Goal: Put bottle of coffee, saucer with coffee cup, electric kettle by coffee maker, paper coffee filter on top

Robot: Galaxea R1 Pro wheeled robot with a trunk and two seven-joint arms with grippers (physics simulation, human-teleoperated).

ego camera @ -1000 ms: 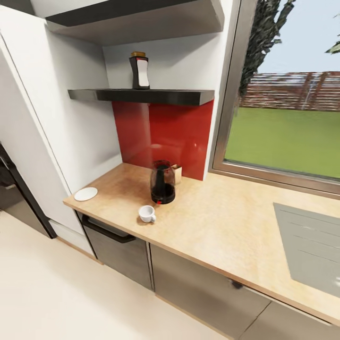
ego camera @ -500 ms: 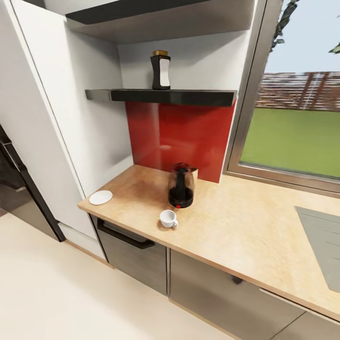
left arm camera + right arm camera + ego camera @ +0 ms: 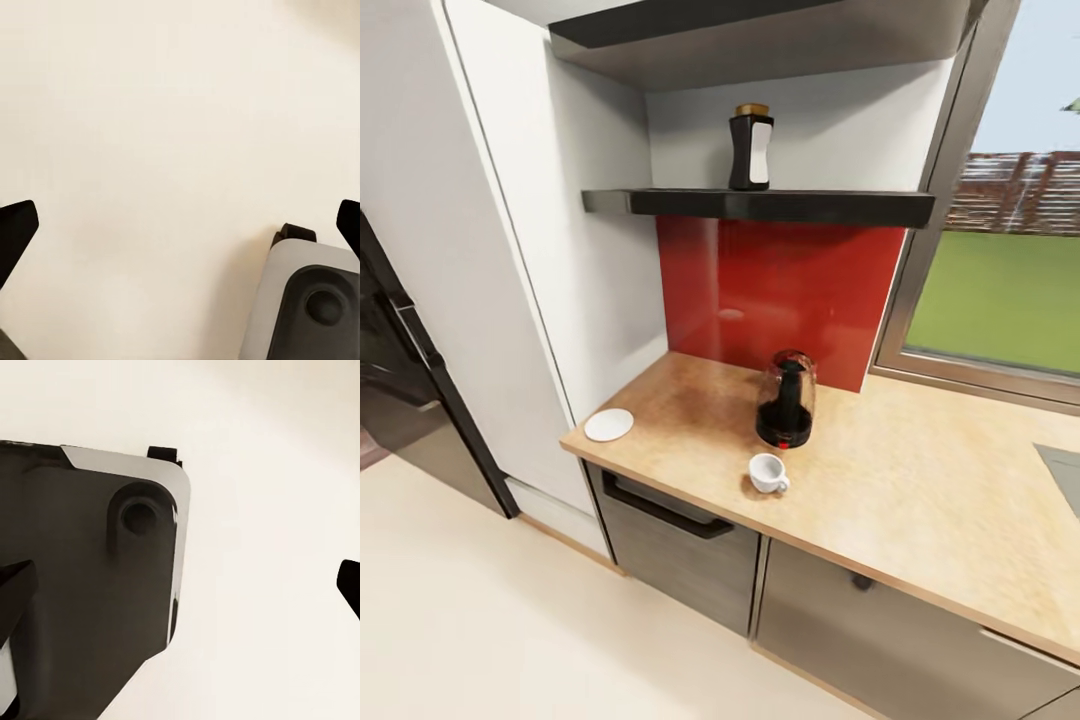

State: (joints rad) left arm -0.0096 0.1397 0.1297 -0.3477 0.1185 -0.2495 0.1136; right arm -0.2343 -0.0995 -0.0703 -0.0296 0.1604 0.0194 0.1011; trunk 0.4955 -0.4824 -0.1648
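Task barely begun. Bottle of coffee point(image 3: 751, 147) on the kitchen shelf point(image 3: 780, 205). On the counter point(image 3: 920, 500): saucer point(image 3: 609, 425) bare at the left end; coffee cup point(image 3: 767, 472) near the front edge, apart from it; electric kettle point(image 3: 786, 399) behind the cup. Left gripper point(image 3: 180, 225) and right gripper point(image 3: 180, 577) jaws spread, empty, over floor.

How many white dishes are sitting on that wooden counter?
2. The saucer lies at the counter's left end, near the white wall. The cup stands apart from it, near the front edge, just in front of the dark kettle. More may sit beyond the picture's right edge.
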